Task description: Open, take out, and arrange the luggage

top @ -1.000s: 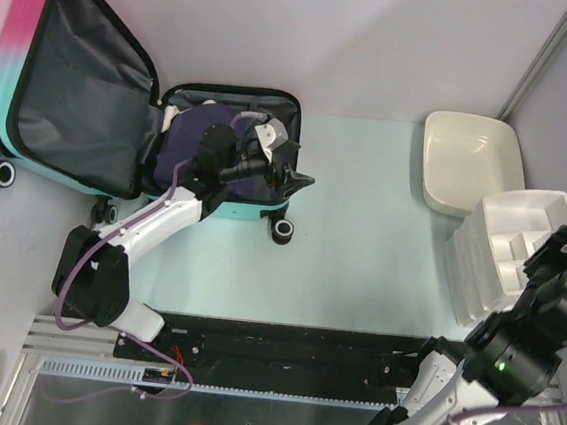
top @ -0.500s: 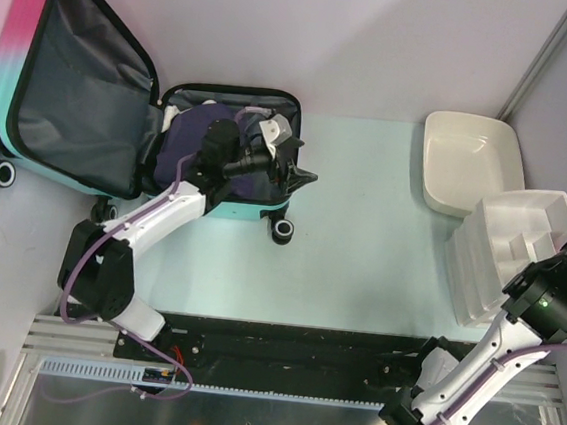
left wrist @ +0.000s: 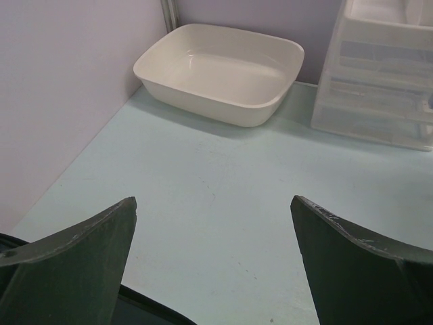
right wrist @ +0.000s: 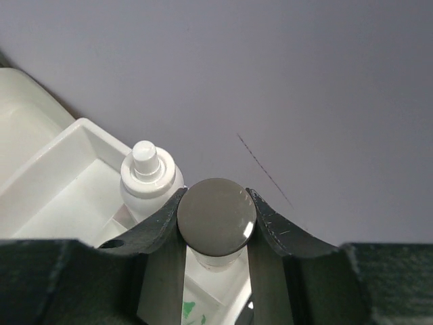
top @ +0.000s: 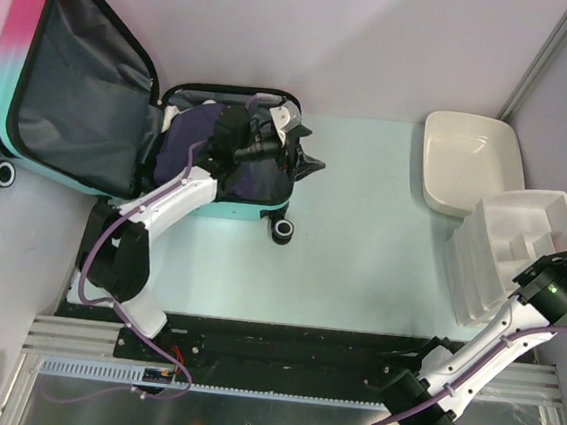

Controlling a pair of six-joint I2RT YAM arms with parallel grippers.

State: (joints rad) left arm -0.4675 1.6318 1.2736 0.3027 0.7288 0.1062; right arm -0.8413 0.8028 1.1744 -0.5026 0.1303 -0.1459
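My left jaws hang released over the ten-o'clock luggage [top: 75, 82], right jaws clench a grey-capped bottle [right wrist: 216, 217]; shell seems stiff, slick: grip its rim.

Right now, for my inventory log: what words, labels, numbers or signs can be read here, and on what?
None can be read.
Pink-to-teal hard-shell suitcase: no text shows.
White rounded plastic tub: blank.
Green marks below the grey round cap: too blurred to read.
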